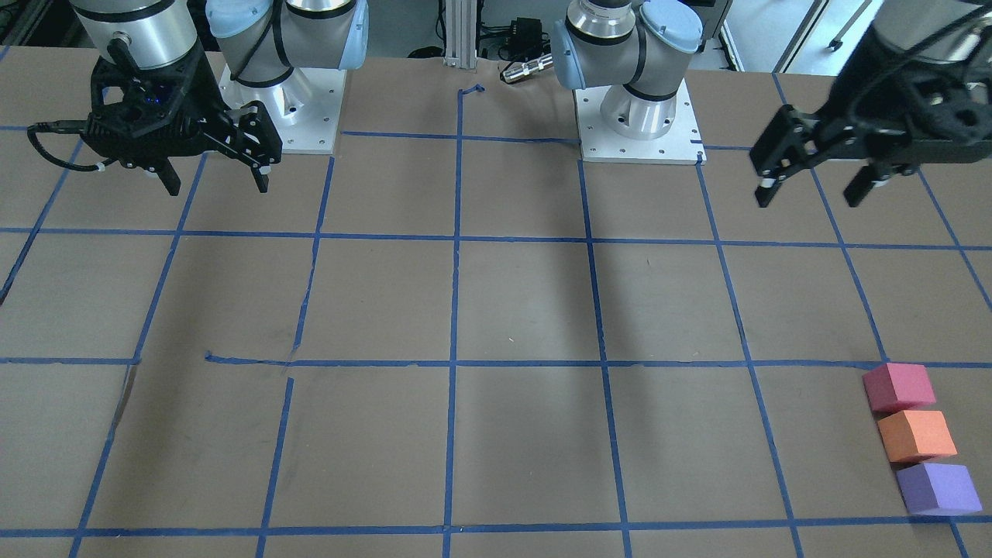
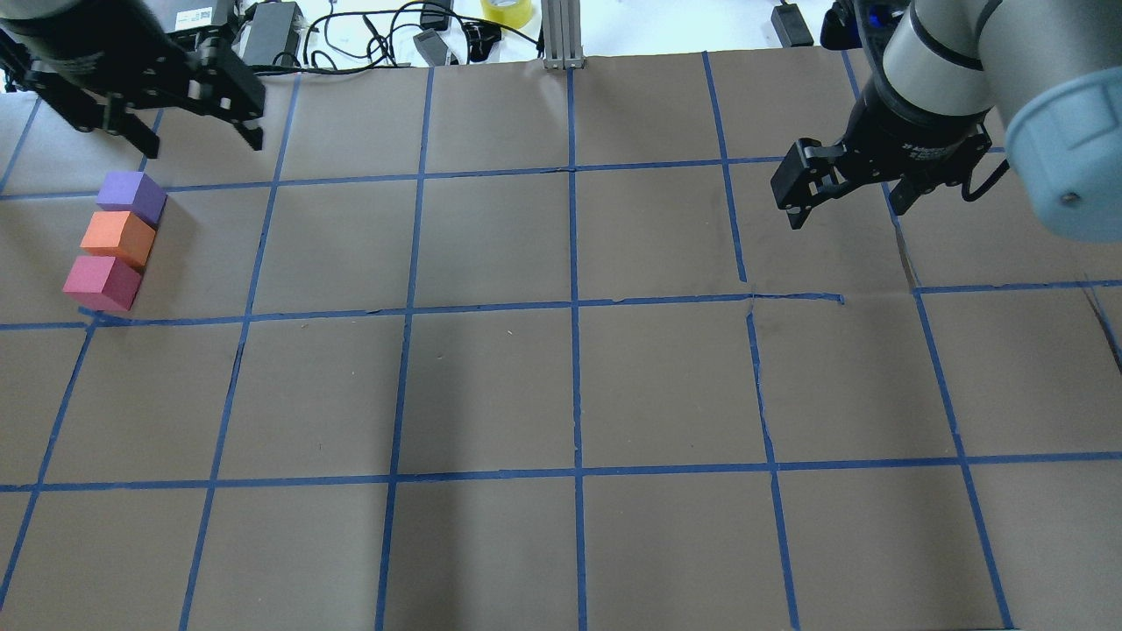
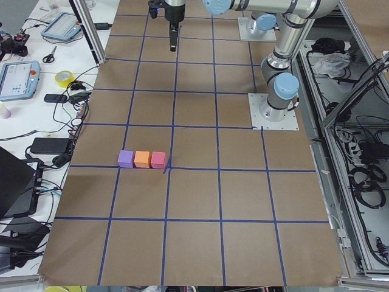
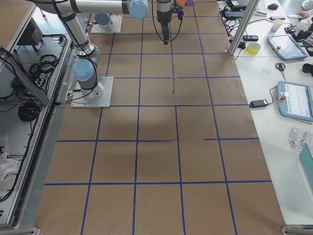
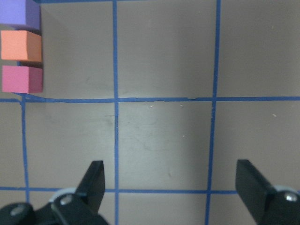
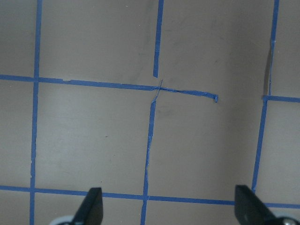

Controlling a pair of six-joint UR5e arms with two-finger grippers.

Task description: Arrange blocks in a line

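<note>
Three cubes lie touching in a straight row at the table's left end: purple, orange, pinkish-red. The front view shows the same row: pinkish-red, orange, purple. The row also shows in the left wrist view's top left corner, with orange in the middle. My left gripper is open and empty, raised above the table nearer the pinkish-red end. My right gripper is open and empty, raised over the right half, far from the cubes.
Brown paper with a blue tape grid covers the table. Both arm bases stand at the robot's edge. Cables, power bricks and a yellow tape roll lie beyond the far edge. A metal post stands at the far middle.
</note>
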